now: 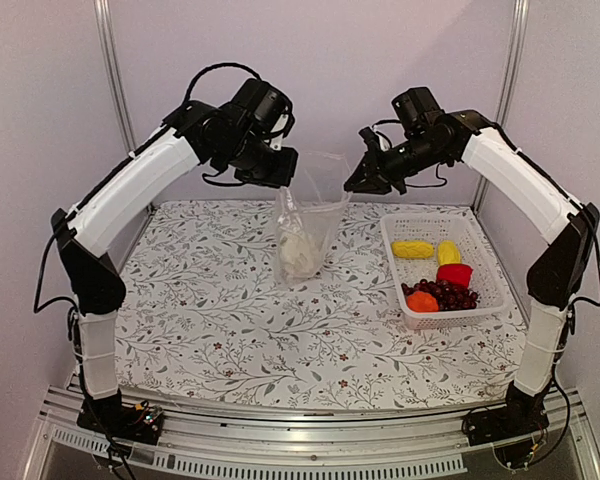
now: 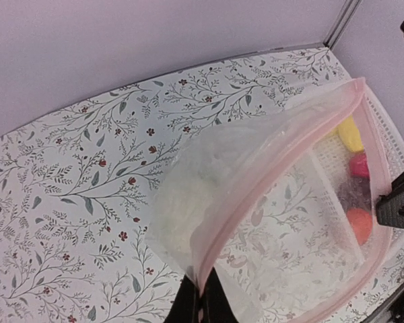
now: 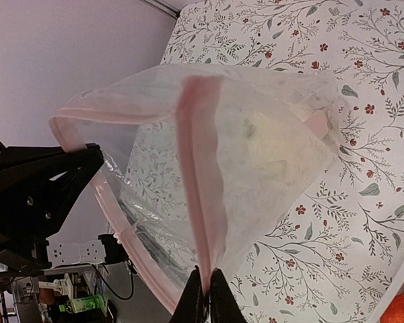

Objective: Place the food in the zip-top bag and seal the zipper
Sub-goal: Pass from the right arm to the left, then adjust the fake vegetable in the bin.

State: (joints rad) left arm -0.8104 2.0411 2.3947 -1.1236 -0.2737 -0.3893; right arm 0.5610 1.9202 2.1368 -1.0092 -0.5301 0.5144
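My left jaws and right jaws each pinch the rim of the bag (image 1: pixel 315 205), its mouth open between them. The cream lump (image 1: pixel 300 255) sits inside, below; other food (image 1: pixel 454 274) lies in the basket (image 1: pixel 492 265), down beside my right jaws.

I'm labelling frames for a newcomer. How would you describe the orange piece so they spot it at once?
Look to the white mesh basket on the right of the floral table. In its near-left corner, beside the dark grape bunch, lies the orange ball: the only smooth orange sphere there.
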